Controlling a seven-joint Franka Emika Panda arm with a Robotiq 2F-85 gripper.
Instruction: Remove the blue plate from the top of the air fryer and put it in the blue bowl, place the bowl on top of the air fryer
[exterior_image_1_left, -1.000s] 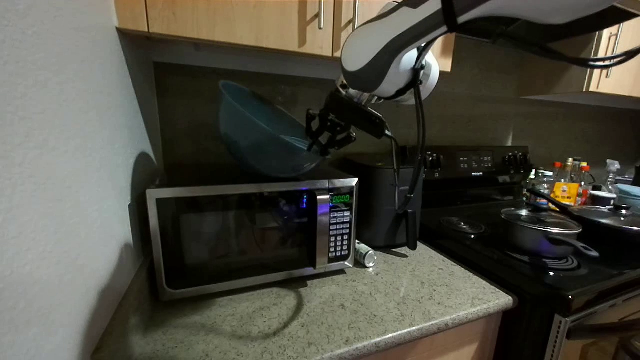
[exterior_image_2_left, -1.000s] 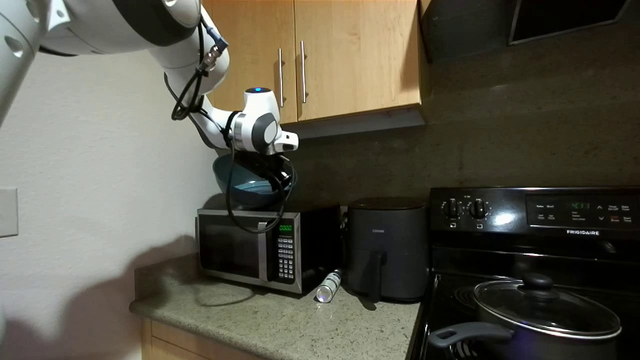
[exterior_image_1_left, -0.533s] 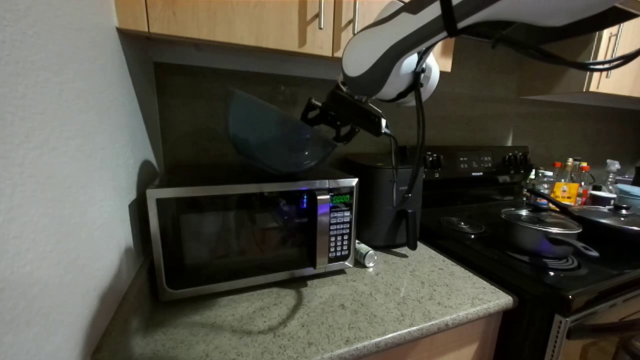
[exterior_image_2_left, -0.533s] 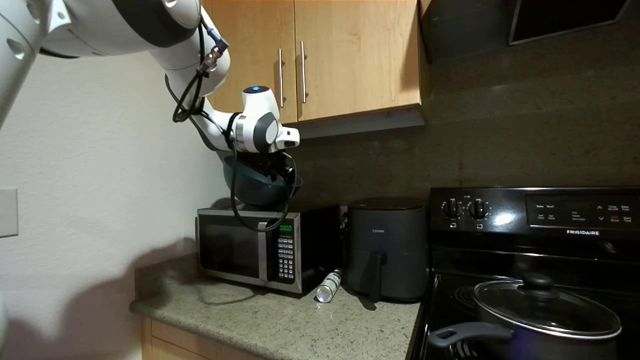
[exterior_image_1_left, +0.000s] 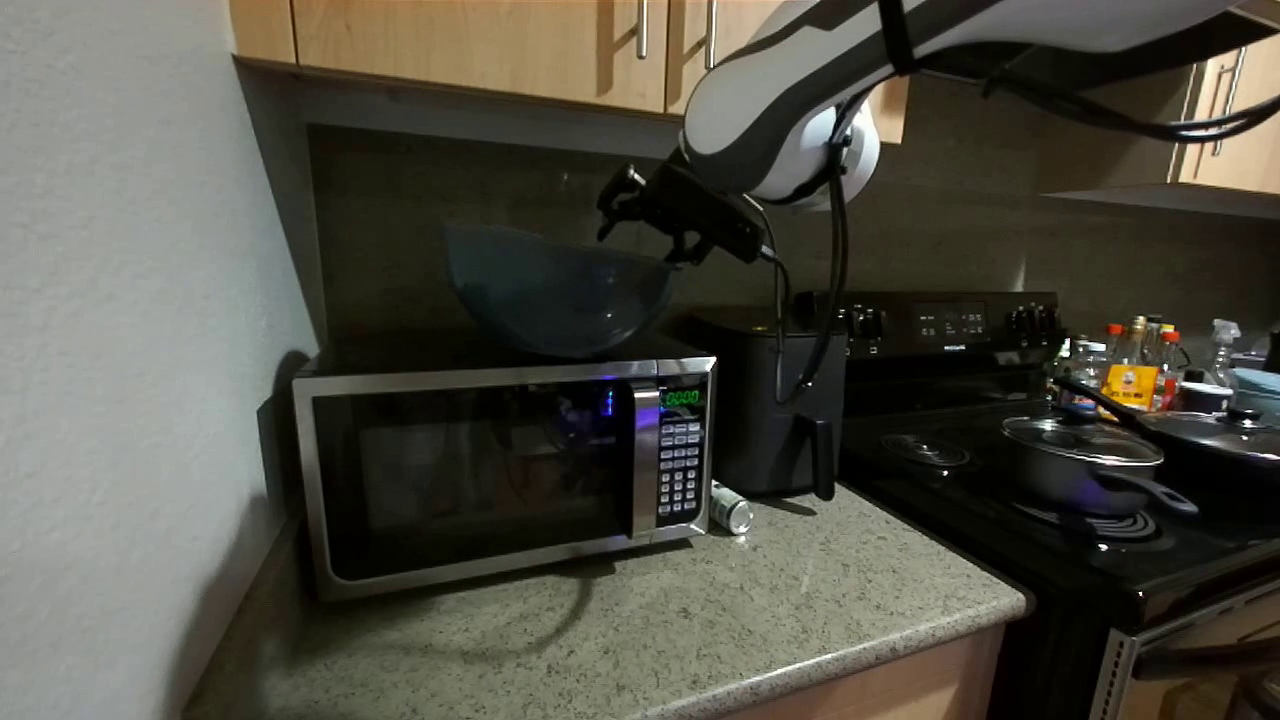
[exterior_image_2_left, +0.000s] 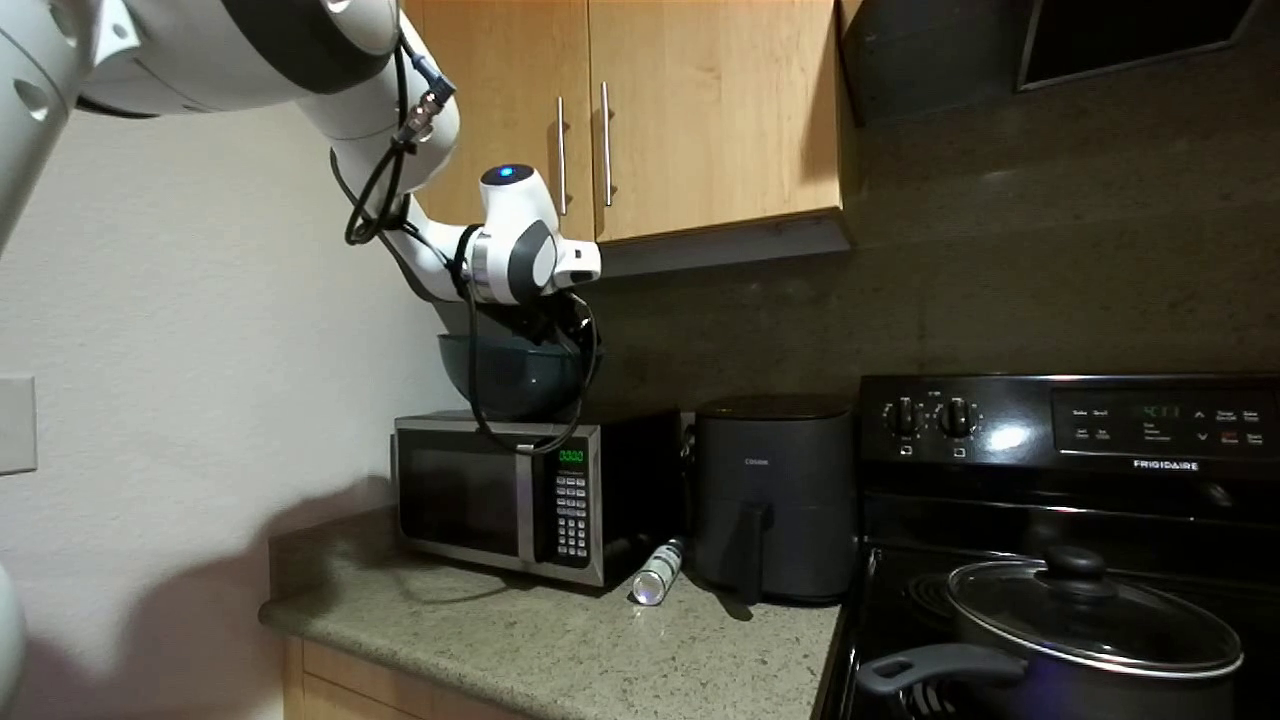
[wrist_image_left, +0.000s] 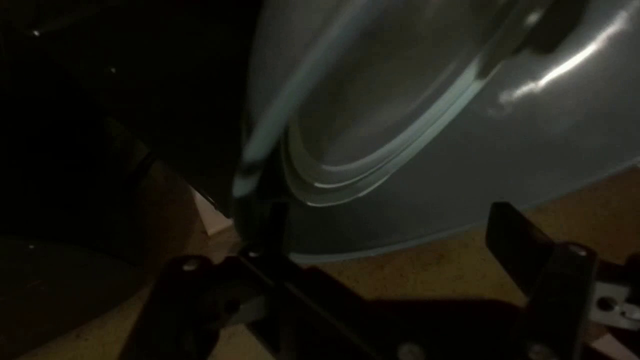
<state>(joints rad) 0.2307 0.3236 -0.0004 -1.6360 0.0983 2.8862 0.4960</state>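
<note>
nothing held any more: the bowl is let go, so draw the gripper clear

the blue bowl (exterior_image_1_left: 560, 300) rests on top of the microwave (exterior_image_1_left: 470, 475), close to level, its rim a touch lower toward the side where the microwave has its keypad (exterior_image_1_left: 680, 465). in the wrist view, what looks like the blue plate (wrist_image_left: 370, 125) lies inside the bowl, so it too is above the microwave. the air fryer (exterior_image_2_left: 776, 500) stands just beside the microwave, on the keypad side.

the gripper (wrist_image_left: 392, 222) is above the microwave, at the keypad side of the rim, its fingers (wrist_image_left: 517, 247) spread well apart and pinching nothing; whether one of them touches the rim i cannot tell.

i take the step in hand to be letting go of the bowl on top of the microwave. to do it well, keep the fingers wide, clear of the plate, and draw back past the lip before turning away. with the plate aboard, a knock at one edge could tip the bowl, so raise the gripper slowly and keep it off the rim. the upper cabinet (exterior_image_2_left: 700, 130) over the microwave limits the height, and the cable (exterior_image_1_left: 839, 250) hanging on the microwave's keypad side could catch on the air fryer.
</note>
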